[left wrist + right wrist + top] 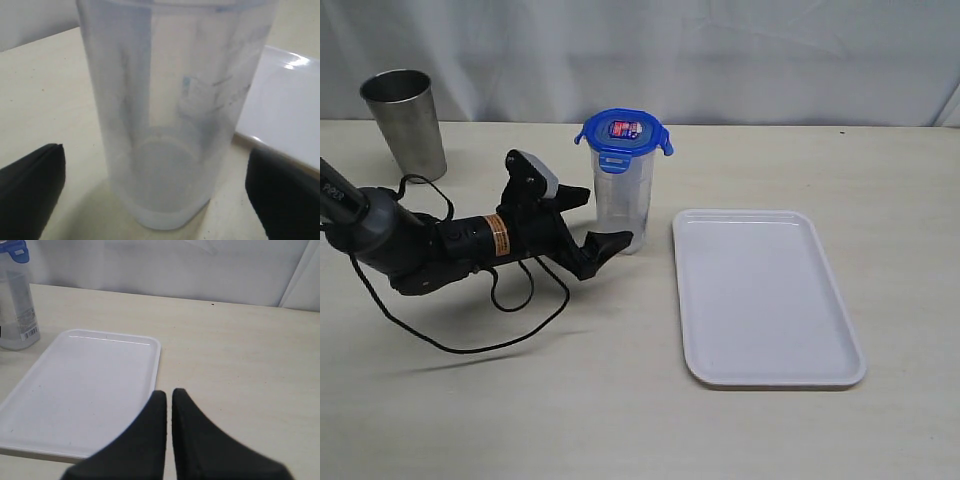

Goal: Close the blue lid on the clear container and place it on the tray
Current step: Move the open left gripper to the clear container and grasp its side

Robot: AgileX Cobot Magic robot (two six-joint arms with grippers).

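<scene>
Two wide-spread jaws of the left gripper point(602, 218) flank the clear container point(622, 200) without touching it. It stands upright just beside the tray point(765, 300) (blue lid point(623, 131) sitting on top). The right gripper point(169, 405), pinched shut and empty, hangs by the tray's edge.

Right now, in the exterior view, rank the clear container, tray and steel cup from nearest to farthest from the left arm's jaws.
1. Clear container, standing between them.
2. Tray, just to the right.
3. Steel cup, far back on the left.
</scene>
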